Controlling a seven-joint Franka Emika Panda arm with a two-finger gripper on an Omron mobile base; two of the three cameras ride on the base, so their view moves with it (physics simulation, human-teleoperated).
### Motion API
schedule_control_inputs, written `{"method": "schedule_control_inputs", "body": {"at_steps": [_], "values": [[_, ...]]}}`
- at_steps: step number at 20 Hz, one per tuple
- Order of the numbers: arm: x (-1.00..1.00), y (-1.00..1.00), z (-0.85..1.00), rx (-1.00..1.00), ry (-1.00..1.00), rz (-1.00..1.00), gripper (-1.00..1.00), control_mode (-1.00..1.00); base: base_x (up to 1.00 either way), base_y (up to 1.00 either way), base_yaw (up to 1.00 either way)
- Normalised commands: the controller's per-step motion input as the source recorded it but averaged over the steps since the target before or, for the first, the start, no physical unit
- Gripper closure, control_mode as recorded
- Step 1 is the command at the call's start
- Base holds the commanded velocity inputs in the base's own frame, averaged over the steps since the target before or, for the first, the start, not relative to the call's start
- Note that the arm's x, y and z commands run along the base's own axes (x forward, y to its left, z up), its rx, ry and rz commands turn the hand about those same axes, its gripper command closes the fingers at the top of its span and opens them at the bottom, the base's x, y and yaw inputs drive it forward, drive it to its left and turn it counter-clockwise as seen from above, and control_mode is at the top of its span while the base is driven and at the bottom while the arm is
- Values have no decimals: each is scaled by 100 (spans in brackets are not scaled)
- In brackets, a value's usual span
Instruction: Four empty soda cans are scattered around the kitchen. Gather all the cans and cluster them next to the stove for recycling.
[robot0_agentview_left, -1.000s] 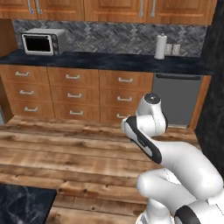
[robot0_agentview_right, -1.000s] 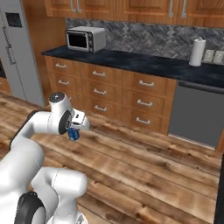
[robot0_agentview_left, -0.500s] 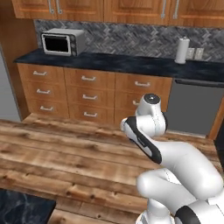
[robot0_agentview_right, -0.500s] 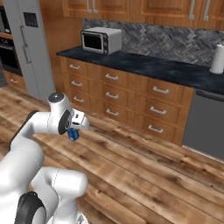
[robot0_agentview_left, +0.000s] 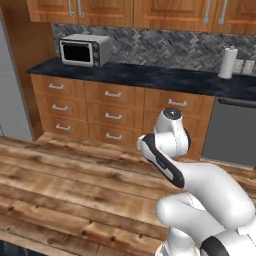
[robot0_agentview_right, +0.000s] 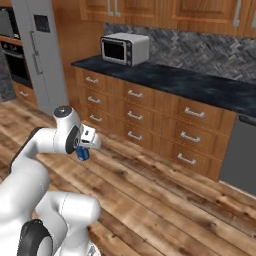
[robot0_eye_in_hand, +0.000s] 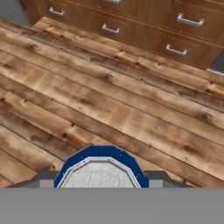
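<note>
A blue soda can with a silvery top hangs over the wooden floor, and my gripper is shut on it, close in front of the arm's white body. In the hand view the blue soda can sits between the two dark fingertips, seen from above its lid, with floor planks beneath. The stove is out of view.
A dark counter over wooden drawers runs along the far wall, with a silver toaster oven and a paper towel roll on it. A grey dishwasher front lies to the right. A tall fridge stands at the left.
The whole scene has slid right in both base views, so the base has driven. The arm's pose is the same and the blue can stays in the gripper.
</note>
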Motion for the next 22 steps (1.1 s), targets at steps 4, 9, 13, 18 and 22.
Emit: {"method": "schedule_control_inputs", "body": {"at_steps": [4, 9, 13, 18, 22], "values": [[0, 0, 0, 0, 0, 0, 100, 100, 63, 8, 28], [0, 0, 0, 0, 0, 0, 100, 100, 51, 8, 43], [0, 0, 0, 0, 0, 0, 100, 100, 45, 6, 50], [0, 0, 0, 0, 0, 0, 100, 100, 46, 8, 46], [0, 0, 0, 0, 0, 0, 100, 100, 52, 8, 33]]}}
